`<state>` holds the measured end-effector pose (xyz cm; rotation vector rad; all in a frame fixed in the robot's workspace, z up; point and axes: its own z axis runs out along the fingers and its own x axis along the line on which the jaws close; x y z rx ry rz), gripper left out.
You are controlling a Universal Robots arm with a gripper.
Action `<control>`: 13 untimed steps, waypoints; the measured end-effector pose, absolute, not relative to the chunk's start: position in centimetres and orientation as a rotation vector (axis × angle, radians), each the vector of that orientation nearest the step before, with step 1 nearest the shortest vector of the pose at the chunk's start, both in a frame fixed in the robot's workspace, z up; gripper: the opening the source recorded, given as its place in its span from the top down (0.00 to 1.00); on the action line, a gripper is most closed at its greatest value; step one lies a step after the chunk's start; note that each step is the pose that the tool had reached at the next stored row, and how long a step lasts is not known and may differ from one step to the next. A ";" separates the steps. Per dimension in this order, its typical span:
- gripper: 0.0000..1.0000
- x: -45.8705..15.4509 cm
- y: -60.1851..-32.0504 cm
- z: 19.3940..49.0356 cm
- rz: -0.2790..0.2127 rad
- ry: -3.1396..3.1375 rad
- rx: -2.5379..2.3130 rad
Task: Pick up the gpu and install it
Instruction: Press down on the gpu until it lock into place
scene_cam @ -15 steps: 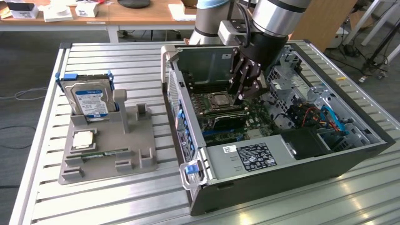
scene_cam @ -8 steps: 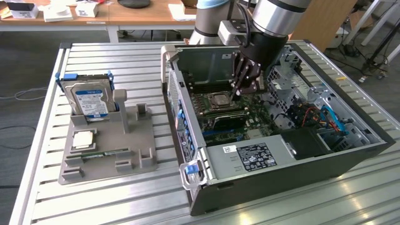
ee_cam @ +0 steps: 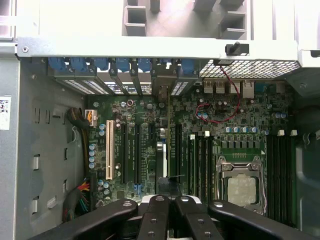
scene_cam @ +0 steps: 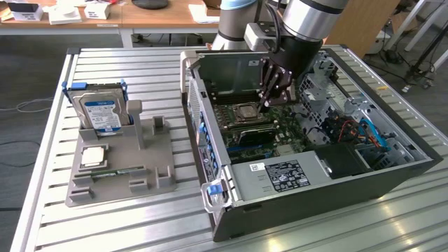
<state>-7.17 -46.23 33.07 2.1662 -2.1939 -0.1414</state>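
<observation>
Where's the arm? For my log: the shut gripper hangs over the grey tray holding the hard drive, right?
Wrong place: the exterior view shows the shut gripper hanging over the motherboard inside the open computer case, not over the grey tray holding the hard drive.

Even, diffuse room light from overhead fills the exterior view. The slatted metal bench (scene_cam: 140, 220) carries a pale sheen, strongest toward its near corner on the exterior view's right. The open computer case (scene_cam: 392, 173) lies in soft shade inside. In the wrist view a light metal rail (ee_cam: 150, 47) is washed almost white, the motherboard (ee_cam: 145, 145) is dimmer but legible, and the gripper (ee_cam: 170, 207), close to the lens, looks soft.
</observation>
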 end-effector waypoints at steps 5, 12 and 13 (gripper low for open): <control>0.89 -7.6 -46.2 33.1 -0.112 -2.208 2.181; 0.89 -8.5 -46.2 33.1 -0.078 -2.225 2.198; 0.89 -8.5 -46.2 33.1 -0.078 -2.225 2.198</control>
